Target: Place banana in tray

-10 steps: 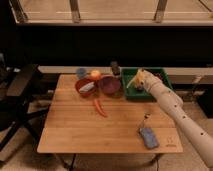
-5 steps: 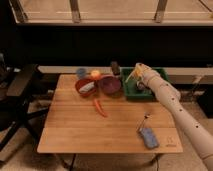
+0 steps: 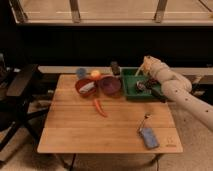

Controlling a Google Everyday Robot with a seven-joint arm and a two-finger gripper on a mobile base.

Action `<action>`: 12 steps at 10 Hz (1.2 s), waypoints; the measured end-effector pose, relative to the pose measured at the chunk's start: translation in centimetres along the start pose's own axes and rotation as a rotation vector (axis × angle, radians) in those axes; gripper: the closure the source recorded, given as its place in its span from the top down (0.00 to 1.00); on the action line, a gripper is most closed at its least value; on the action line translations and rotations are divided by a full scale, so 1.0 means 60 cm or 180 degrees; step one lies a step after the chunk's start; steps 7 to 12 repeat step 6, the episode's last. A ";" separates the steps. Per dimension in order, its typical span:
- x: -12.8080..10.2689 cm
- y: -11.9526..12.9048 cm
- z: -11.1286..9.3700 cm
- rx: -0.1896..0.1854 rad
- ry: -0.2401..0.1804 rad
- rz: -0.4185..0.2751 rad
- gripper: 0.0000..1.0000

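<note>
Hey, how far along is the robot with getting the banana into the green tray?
Looks nearly there. The pincer hangs over the far edge of the green tray, with its jaws open and no banana held between them. So pickup and carry look done. The release looks done too: the pincer was nearly closed over the tray before, and has since opened.

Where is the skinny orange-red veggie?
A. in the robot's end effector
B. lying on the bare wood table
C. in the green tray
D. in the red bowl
B: the orange-red veggie lies on the table in front of the bowls, far from the end effector over the green tray.
</note>
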State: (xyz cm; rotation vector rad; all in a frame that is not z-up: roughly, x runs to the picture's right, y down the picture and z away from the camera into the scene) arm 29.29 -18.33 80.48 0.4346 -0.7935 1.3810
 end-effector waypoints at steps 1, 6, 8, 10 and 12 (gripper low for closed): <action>-0.031 -0.024 -0.010 0.0054 -0.0054 -0.0036 0.74; -0.108 -0.069 -0.034 0.0158 -0.0197 -0.0105 0.74; -0.108 -0.069 -0.034 0.0158 -0.0197 -0.0105 0.74; -0.108 -0.069 -0.034 0.0158 -0.0197 -0.0105 0.74; -0.108 -0.069 -0.034 0.0158 -0.0197 -0.0105 0.74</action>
